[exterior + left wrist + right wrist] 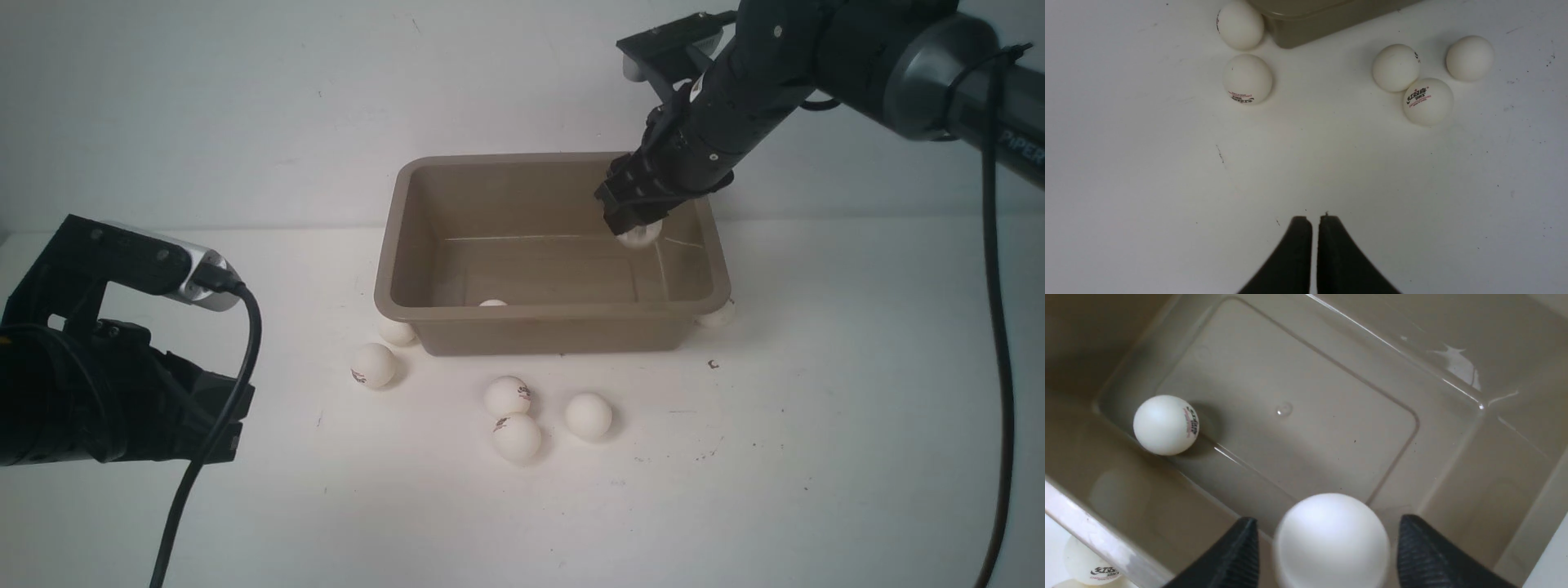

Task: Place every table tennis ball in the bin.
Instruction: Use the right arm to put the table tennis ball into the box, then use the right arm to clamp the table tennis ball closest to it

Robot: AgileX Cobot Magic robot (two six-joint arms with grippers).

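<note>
White matte table (816,474), lightly dirty: small dark specks (713,364) right of centre, a thin dark scratch (1220,154) in the left wrist view. Plain pale wall (245,98) behind, faint seam where they meet.

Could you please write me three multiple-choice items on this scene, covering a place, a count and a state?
1. Where is the right claw?
A) above the inside of the bin
B) left of the bin
C) in front of the bin

2. How many table tennis balls rest on the bin's floor?
A) none
B) one
C) four

3. How is the left claw?
A) shut and empty
B) wide open
C) shut on a ball

Key:
1 A, since its wrist view looks down into the bin.
2 B, since only one lies there, by a wall.
3 A, since its fingers meet with nothing between them.
</note>
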